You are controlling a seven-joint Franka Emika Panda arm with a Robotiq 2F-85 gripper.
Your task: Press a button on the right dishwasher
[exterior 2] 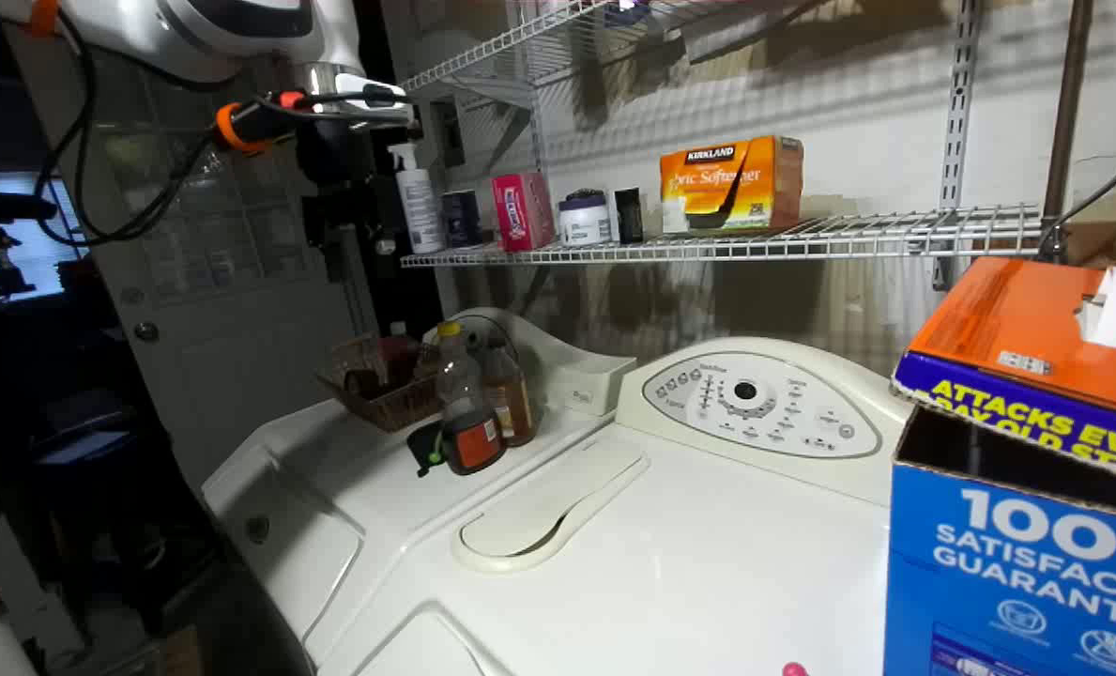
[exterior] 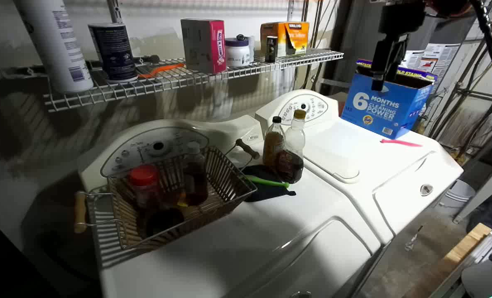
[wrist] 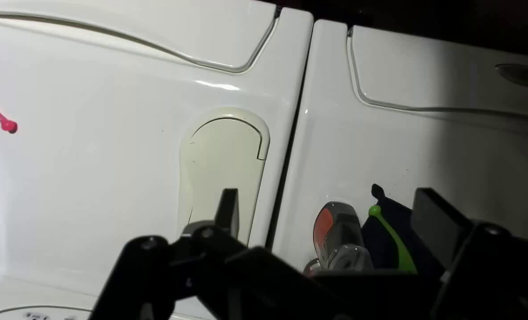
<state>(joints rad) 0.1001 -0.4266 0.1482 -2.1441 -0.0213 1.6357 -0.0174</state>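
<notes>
The right dishwasher (exterior: 337,142) is a large white glossy appliance; it also shows on the right in an exterior view (exterior 2: 726,545) and at the left in the wrist view (wrist: 104,155). Its raised back panel carries a round dial (exterior 2: 745,390) with several small buttons (exterior 2: 787,422) around it. Only an edge of this control panel (wrist: 37,314) shows at the bottom left of the wrist view. My gripper (wrist: 330,209) is open and empty, high above the appliances. It hangs in both exterior views (exterior: 384,78) (exterior 2: 346,249), apart from the panel.
The twin appliance (exterior: 270,240) holds a wire basket (exterior: 229,207), two bottles (exterior: 293,159) and a green-handled tool (exterior: 268,181). A blue box (exterior: 388,103) and a pink tool (exterior: 401,143) lie on the right dishwasher. A wire shelf (exterior 2: 858,246) with boxes runs above the panels.
</notes>
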